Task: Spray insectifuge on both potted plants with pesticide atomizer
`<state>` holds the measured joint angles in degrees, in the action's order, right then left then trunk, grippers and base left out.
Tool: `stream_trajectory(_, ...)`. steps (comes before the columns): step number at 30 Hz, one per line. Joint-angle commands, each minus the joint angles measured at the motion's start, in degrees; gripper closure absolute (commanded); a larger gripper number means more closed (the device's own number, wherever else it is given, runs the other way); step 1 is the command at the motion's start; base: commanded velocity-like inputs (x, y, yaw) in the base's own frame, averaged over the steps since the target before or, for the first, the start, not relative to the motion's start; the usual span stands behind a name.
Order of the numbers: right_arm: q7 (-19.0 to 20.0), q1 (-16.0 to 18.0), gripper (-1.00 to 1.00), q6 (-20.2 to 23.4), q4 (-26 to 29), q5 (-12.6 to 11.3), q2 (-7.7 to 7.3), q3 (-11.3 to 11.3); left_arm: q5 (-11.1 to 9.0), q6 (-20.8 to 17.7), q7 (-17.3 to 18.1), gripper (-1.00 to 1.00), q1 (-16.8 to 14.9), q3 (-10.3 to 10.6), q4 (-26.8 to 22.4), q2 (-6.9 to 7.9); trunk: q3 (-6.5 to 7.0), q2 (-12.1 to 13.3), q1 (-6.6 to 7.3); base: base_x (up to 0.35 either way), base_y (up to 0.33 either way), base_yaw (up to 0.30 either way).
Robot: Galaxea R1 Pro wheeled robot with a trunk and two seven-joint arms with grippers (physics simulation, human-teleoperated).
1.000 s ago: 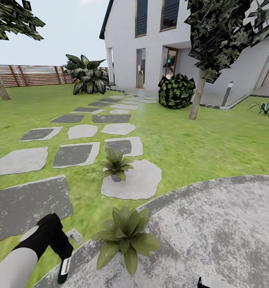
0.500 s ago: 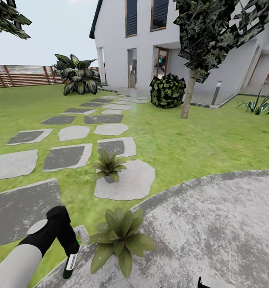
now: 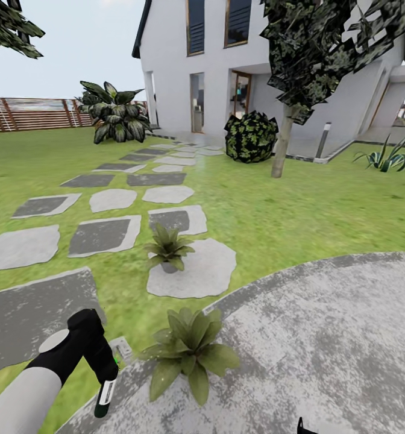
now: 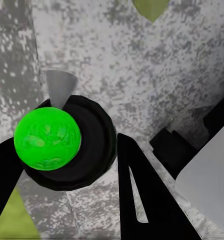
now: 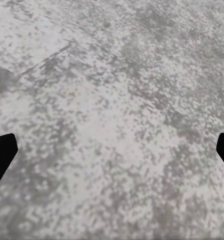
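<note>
Since half a second ago, little has shifted: the left gripper (image 3: 100,377) remains at lower left, fingers pinching the pesticide atomizer (image 3: 105,398), pointed down beside the near potted plant (image 3: 190,349). A second potted plant (image 3: 168,247) sits mid-frame on a stepping stone (image 3: 202,271). The right gripper's (image 5: 112,150) fingers are spread over the patio (image 3: 323,349).

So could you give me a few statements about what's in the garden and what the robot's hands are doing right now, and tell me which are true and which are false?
1. The left gripper holds the spray bottle. True.
2. Both potted plants sit on the lawn. False: the near plant is at the edge of the round paved patio, and the far plant stands on a stepping stone.
3. The right gripper grips a plant. False: its fingertips are spread apart over bare paving.
4. The bottle is beside the near plant. True.
5. The fence is white metal. False: brown slats.
</note>
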<state>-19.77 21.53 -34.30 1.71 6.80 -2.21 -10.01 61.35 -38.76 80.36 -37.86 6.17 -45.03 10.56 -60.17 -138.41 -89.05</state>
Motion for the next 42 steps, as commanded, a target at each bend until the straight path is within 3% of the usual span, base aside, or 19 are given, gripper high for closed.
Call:
stream_trajectory(1, -0.4, 0.0, -1.0, -0.2, 0.0, 0.6, 0.06, -0.4, 0.2, -0.6, 0.3, 1.0, 0.1, 0.2, -0.1, 0.01, -0.05, 0.0, 0.01, 0.068, 0.314, 0.0)
stream_trajectory(17, -0.5, 0.1, -1.0, -0.2, 0.0, 0.3, 0.13, -0.6, 0.2, -0.5, -0.3, 1.0, 1.6, 0.5, 0.2, -1.08, -0.05, 0.0, 0.01, 0.033, 0.079, -0.105)
stream_trajectory(20, -0.5, 0.1, -1.0, -0.2, -0.1, 0.4, 0.11, -0.6, 0.2, -0.8, 0.1, 1.0, 0.1, 0.4, -0.1, -1.09, -0.05, 0.0, 0.01, 0.0, 0.0, -0.003)
stream_trajectory(23, -0.5, 0.0, -1.0, -0.2, -0.1, 0.4, 0.1, -0.6, 0.2, -1.0, 1.5, 1.0, -5.1, 0.5, -0.1, -1.22, -0.05, 0.0, 0.01, 0.0, 0.0, 0.0)
stream_trajectory(25, -0.5, 0.1, -1.0, -0.2, -0.1, 0.4, 0.1, -0.6, 0.3, -0.9, 2.6, 1.0, -5.9, 0.6, -0.1, -1.12, -0.05, 0.0, 0.01, 0.0, 0.0, 0.0)
stream_trajectory(32, -0.6, 0.1, -1.0, -0.2, 0.0, 0.4, 0.25, -0.5, 0.4, -0.3, 2.7, 1.0, -4.9, 0.7, 0.5, -0.25, -0.05, 0.0, 0.01, 0.0, -0.001, 0.0)
stream_trajectory(42, -0.6, 0.1, -1.0, -0.2, 0.0, 0.3, 0.19, -0.7, 0.4, -0.3, 2.6, 1.0, -3.3, 1.4, 0.7, -0.9, -0.45, 0.0, 0.01, 0.064, -0.204, 0.158)
